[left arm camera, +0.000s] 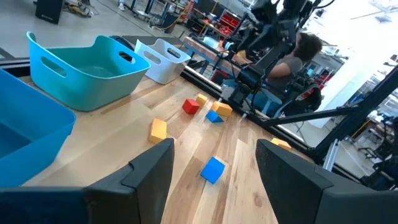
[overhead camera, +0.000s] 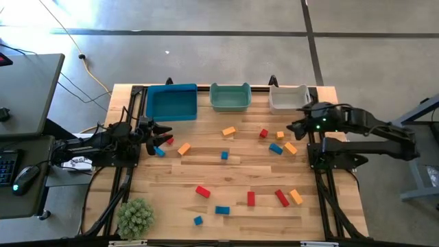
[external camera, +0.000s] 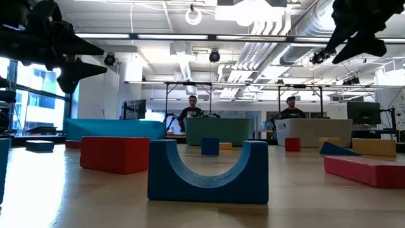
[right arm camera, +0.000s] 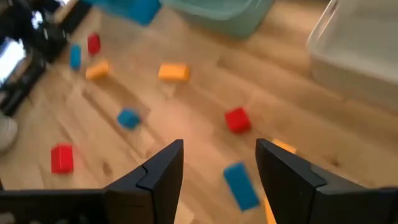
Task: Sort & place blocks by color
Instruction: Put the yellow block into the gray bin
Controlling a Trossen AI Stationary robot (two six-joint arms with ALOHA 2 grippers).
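Small red, blue and orange blocks lie scattered flat on the wooden table; among them are an orange one, a red one and a blue one. My left gripper hangs open at the table's left side, pointing level across it, with a blue block ahead of its fingers. My right gripper hangs open above the far right, tipped down over a red block and a blue bar. Neither touches a block.
Along the far edge stand a blue bin, a teal bin and a white-grey bin. A green plant sits at the near left corner. A blue arch block stands close to the low camera. People sit far behind the table.
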